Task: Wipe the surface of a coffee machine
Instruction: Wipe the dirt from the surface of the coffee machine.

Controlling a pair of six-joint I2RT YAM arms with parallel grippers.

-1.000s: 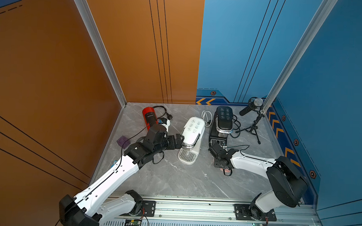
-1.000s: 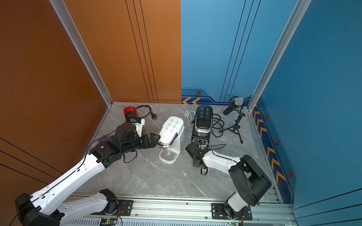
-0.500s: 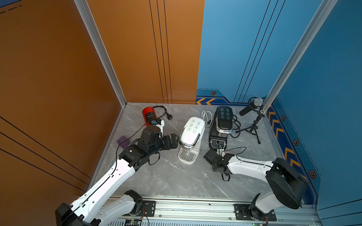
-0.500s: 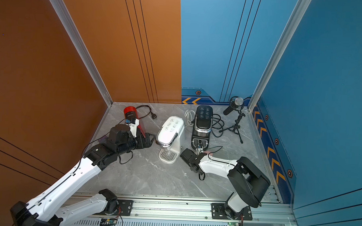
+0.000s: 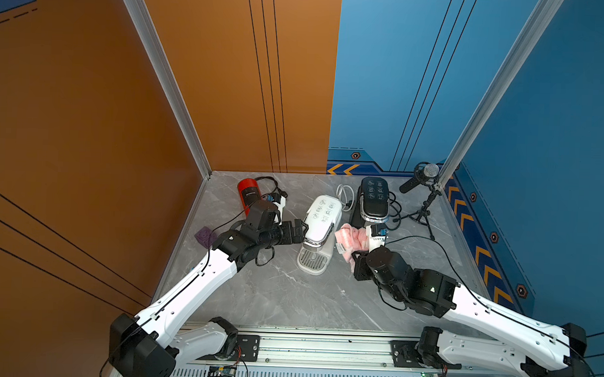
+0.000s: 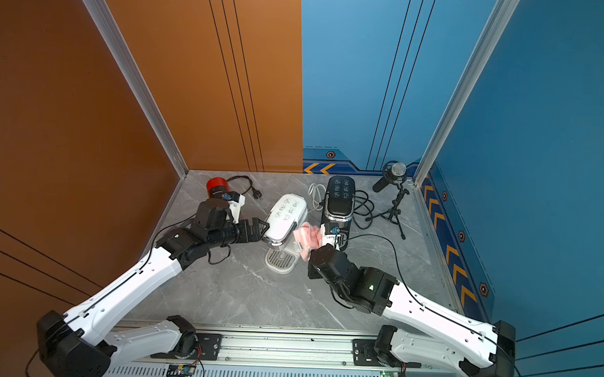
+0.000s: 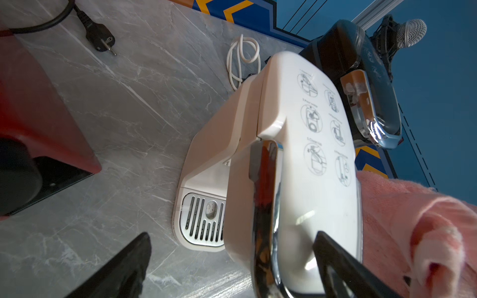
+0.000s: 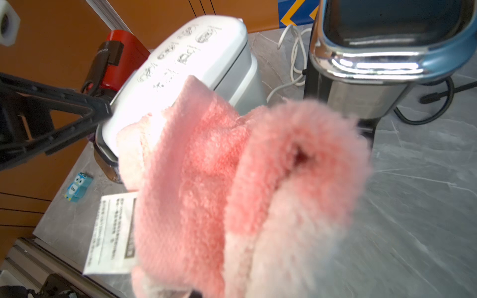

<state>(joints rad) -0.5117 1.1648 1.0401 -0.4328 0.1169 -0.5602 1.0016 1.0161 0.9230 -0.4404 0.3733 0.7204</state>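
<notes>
Red canister [image 5: 248, 192], microphone [image 5: 431, 170] on tripod [image 5: 423, 214], purple block [image 5: 205, 235], small blue owl figure [image 8: 77, 187], black power plug [image 7: 100, 38]

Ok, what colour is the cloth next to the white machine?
Pink cloth, clearest in the right wrist view.

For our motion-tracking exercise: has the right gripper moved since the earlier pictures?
Yes. The right gripper, shut on the pink cloth, has shifted from the black coffee machine's base toward the white coffee machine.

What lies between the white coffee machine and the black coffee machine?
In both top views, the pink cloth near their fronts and a coiled white cable farther back.
</notes>
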